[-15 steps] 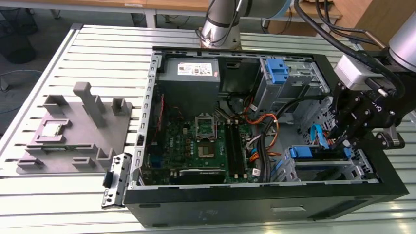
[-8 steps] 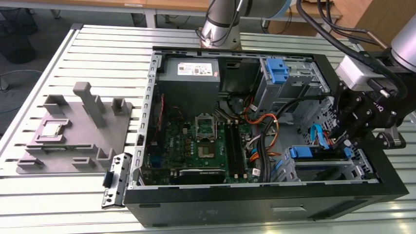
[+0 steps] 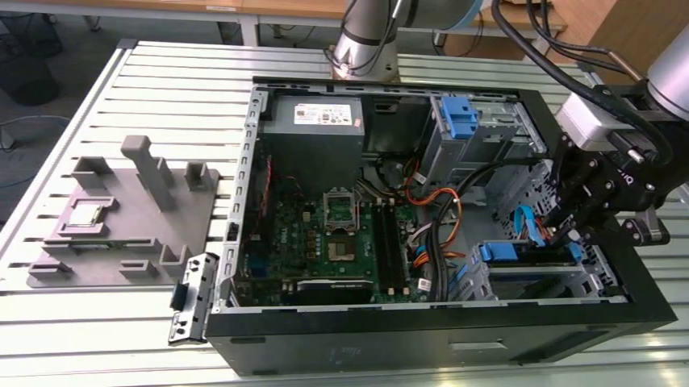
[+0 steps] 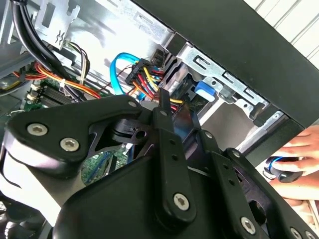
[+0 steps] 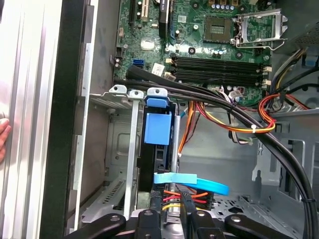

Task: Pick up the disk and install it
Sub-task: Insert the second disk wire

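Disk seated in the drive cage, fingers just behind it

The disk (image 5: pixel 157 130), blue-framed, stands on edge in the silver drive cage (image 5: pixel 115 130) of the open computer case (image 3: pixel 431 339) on the slatted desk (image 3: pixel 86 339). The fingers (image 5: pixel 172 219) hang close behind its cabled end, beside a light-blue cable (image 5: pixel 192 180); they are part open.

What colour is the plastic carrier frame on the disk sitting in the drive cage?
Blue, on the disk; it shows best in the first wrist view.
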Tool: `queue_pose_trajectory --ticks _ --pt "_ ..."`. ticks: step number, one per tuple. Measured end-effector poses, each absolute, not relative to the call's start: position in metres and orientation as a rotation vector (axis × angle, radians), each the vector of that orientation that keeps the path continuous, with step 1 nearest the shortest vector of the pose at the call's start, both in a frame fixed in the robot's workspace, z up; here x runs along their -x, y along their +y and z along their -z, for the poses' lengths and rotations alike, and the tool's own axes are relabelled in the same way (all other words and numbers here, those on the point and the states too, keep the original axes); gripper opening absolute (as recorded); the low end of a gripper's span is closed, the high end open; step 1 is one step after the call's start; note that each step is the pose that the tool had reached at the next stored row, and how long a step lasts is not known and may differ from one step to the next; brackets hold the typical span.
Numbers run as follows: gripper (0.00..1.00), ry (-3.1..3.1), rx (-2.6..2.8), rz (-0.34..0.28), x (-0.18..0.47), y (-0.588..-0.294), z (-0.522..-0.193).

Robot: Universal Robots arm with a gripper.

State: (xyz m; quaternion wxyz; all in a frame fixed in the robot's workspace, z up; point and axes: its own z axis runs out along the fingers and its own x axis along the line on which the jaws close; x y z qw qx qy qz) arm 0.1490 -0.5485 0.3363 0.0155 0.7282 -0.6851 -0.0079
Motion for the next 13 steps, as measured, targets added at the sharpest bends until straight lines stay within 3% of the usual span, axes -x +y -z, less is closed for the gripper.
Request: queue_pose_trajectory --ticks 13 --pt "0.29 -2.132 -2.266 0.027 -0.1515 -0.5485 -0.3352"
